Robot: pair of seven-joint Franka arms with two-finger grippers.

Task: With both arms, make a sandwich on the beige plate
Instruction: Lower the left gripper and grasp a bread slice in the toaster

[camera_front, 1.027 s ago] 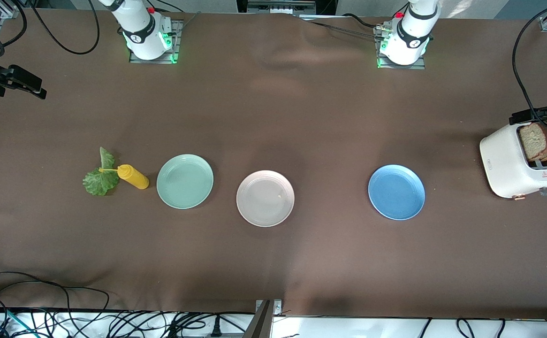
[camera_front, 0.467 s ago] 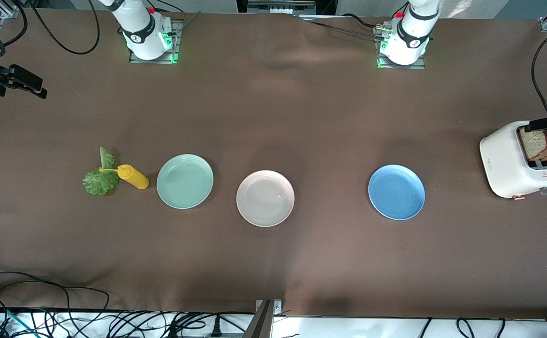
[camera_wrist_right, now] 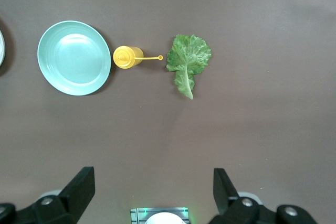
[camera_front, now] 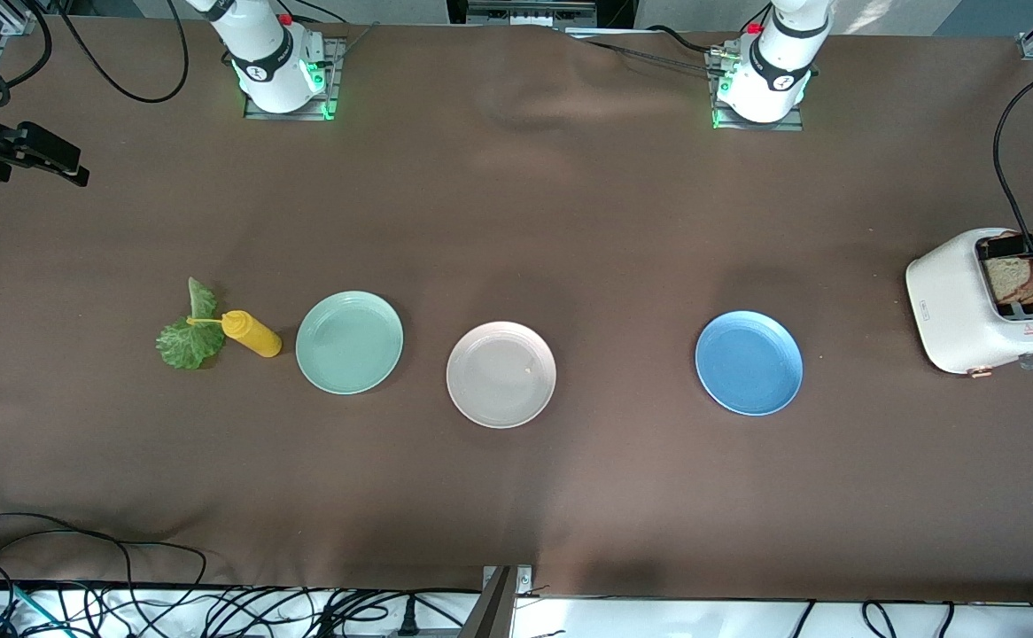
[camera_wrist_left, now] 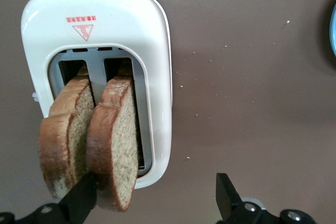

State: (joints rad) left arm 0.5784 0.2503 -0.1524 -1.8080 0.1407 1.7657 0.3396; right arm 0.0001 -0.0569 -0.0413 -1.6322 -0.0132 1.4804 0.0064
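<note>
left gripper (camera_wrist_left: pixel 155 200) spread wide over toaster (camera_wrist_left: pixel 100 35), one bread slice (camera_wrist_left: pixel 113 140) between fingers; right gripper (camera_wrist_right: pixel 152 195) wide, high over bare table.

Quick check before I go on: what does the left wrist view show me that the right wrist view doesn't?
Only the left wrist view: the white toaster with two bread slices standing in its slots, the open left gripper over them with one finger beside a slice, and an edge of the blue plate.

Only the right wrist view: the mint-green plate, the yellow squeeze bottle beside it, the lettuce leaf, and the open right gripper holding nothing.

Both: the brown table cover. Neither clearly shows the beige plate.
</note>
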